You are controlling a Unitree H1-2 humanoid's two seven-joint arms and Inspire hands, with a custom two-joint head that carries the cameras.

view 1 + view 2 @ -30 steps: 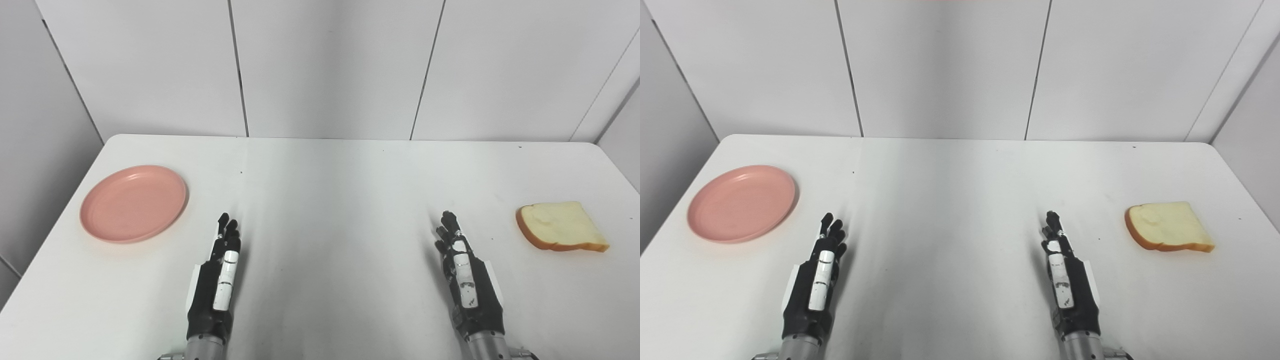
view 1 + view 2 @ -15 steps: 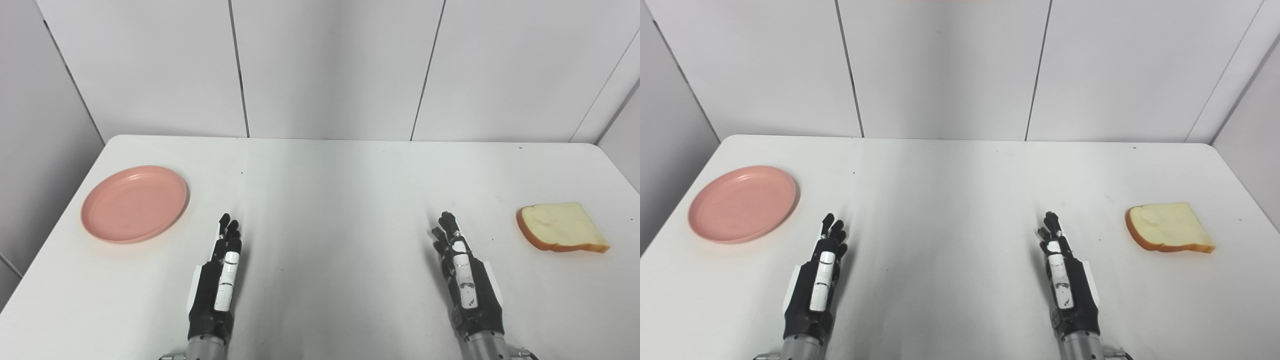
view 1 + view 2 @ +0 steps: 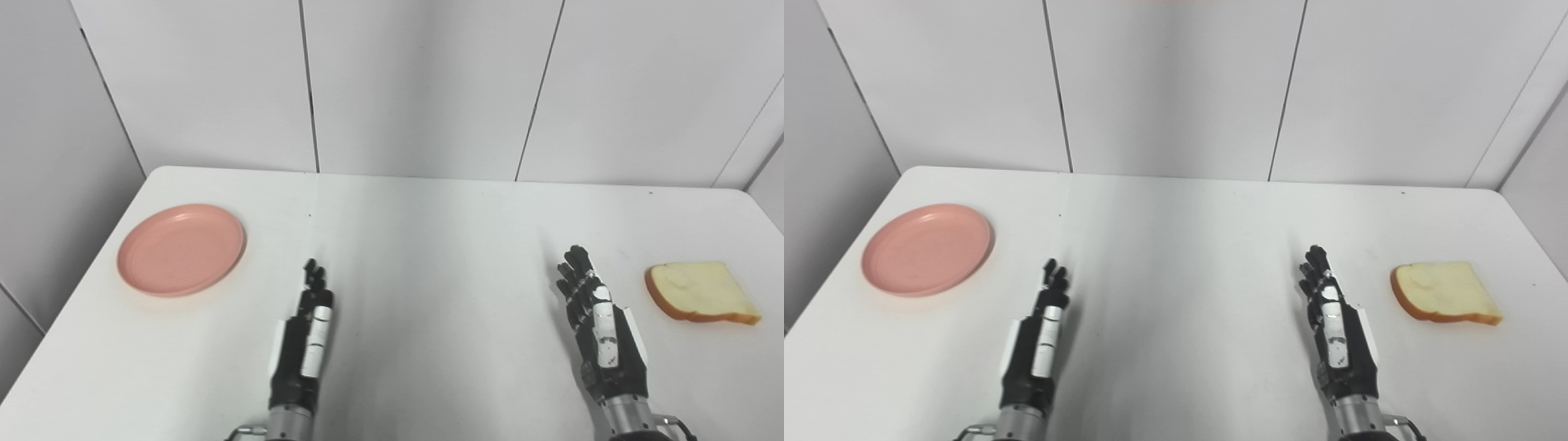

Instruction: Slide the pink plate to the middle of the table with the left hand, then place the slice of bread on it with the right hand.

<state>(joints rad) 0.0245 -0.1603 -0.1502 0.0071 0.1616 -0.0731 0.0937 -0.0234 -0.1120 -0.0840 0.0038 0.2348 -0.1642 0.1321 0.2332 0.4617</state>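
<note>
The pink plate [image 3: 181, 249] is sitting flat at the far left of the desk [image 3: 416, 233], near its left edge and well apart from anything else. To its right, your left robot hand [image 3: 304, 340] is hovering edge-on over the desk, fingers extended and close together, holding nothing and touching nothing. For the step in hand, judged as the reach toward the plate, you are wanting to bring that robot hand round to the plate's outer left rim so the push runs toward the centre; contact on the near rim would likely send it away from you instead. Keep the fingers low against the rim wall and press lightly, since a shallow plate on a smooth desk may spin or skid ahead of the push. The middle of the desk is lying between the two arms. Further right, your right robot hand [image 3: 601, 334] is waiting with fingers spread and empty. The slice of bread [image 3: 700, 299] is lying flat just beyond it, near the right edge, untouched.
</note>
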